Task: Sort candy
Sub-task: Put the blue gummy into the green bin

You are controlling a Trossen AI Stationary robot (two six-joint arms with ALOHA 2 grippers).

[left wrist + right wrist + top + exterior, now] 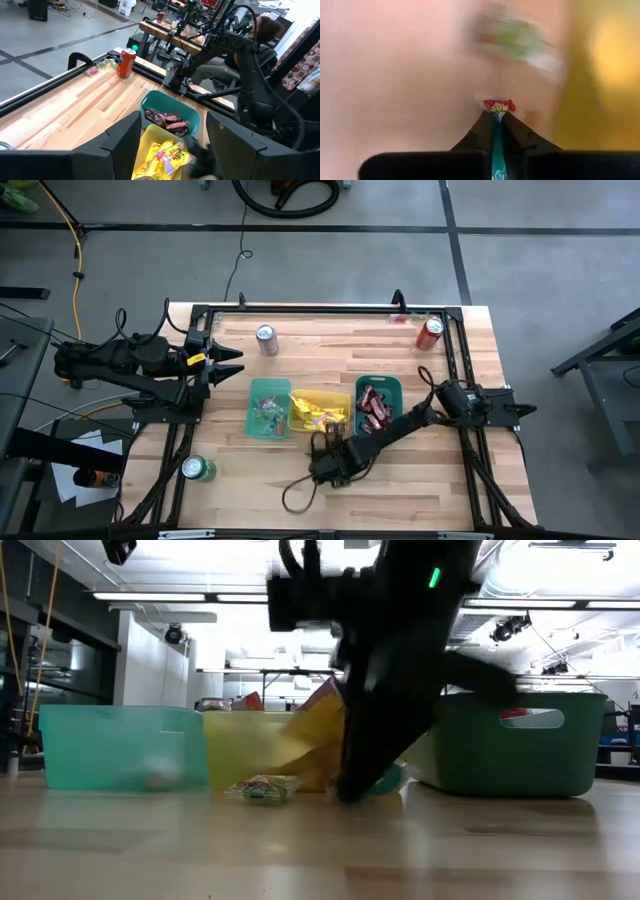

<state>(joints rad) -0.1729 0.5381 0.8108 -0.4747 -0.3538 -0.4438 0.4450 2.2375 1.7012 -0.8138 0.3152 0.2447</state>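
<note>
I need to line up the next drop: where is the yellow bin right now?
In the high view the yellow bin sits mid-table, middle of a row of three, touching the teal bin on its left and the green bin on its right, just beyond the right claw.

The right arm is stretched from its base at the right side diagonally toward the front middle of the bench, with its wrist bent steeply downward. The right gripper (322, 468) is lowered to the bench surface, and its fingers (485, 131) are pressed together on a small candy piece (499, 105) pinched at their tips. The left arm is folded back at the left edge, where the left gripper (228, 361) is held with its fingers apart, above the surface.
</note>
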